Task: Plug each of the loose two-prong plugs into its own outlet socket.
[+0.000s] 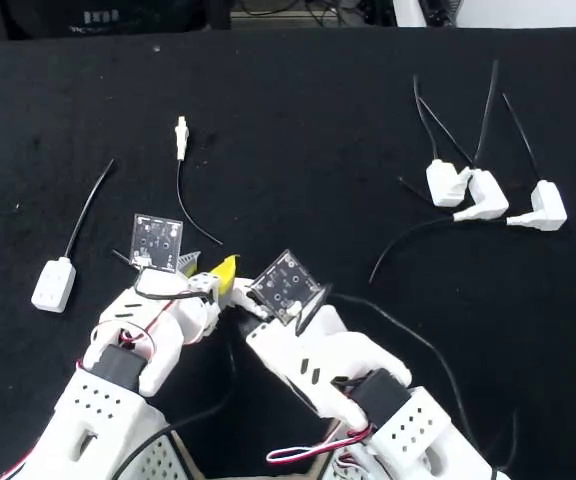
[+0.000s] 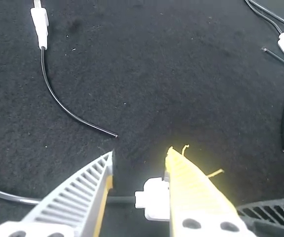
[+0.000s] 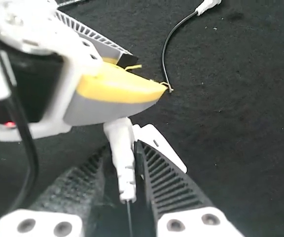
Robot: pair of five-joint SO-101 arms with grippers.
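The right claw [image 3: 127, 148] pinches a slim white plug [image 3: 122, 165] at lower centre of the high view; the left claw [image 2: 139, 154] is part open beside it. The plug is likely light and stiff with a floppy cord, so hold it by the body.

We identify the table cover [image 2: 191, 74] as black cloth, matt, with a fine fuzzy nap and pale lint specks. The cables [image 2: 58, 103] carry a smooth black sheath with a slight sheen. The plugs [image 1: 546, 205] and the socket [image 1: 54, 283] are white moulded plastic, smooth and lightly glossy. The connector [image 3: 124, 163] between the right gripper's fingers is the same smooth white plastic. On the left gripper [image 2: 139, 153] we note one ribbed finger of layered white plastic and one faced in matt yellow, with frayed yellow strands at its tip. The right gripper [image 3: 124, 143] has ribbed fingers of matt plastic. The arm housings [image 1: 318, 360] are smooth white plastic.
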